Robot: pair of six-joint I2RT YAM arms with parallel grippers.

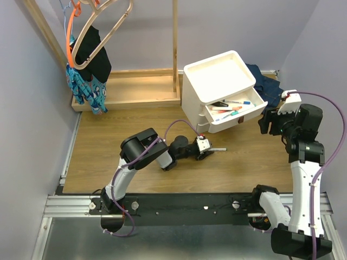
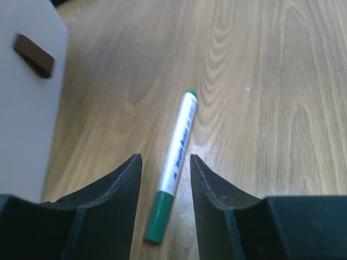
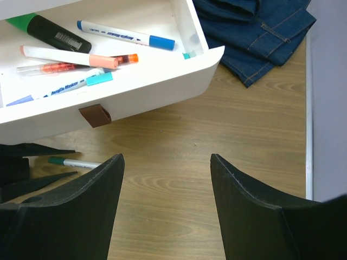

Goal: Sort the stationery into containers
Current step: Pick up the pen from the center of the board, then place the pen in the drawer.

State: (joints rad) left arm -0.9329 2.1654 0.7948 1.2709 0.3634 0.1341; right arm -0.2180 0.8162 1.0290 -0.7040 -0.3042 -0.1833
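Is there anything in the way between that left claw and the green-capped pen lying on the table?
Nothing visible. The green-capped marker lies flat on the table between the open jaws of the left gripper, with only bare wood on either side of it.

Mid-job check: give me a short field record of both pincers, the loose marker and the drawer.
left pincer: open, jaws on either side of the green-capped marker, gaps showing on both sides
green-capped marker: flat on the table near the drawer unit, not gripped
right pincer: open, empty, hovering near the open drawer
open drawer: holds several markers, including a blue-capped marker and a thick black-and-green marker
left to do: green-capped marker not yet in a drawer
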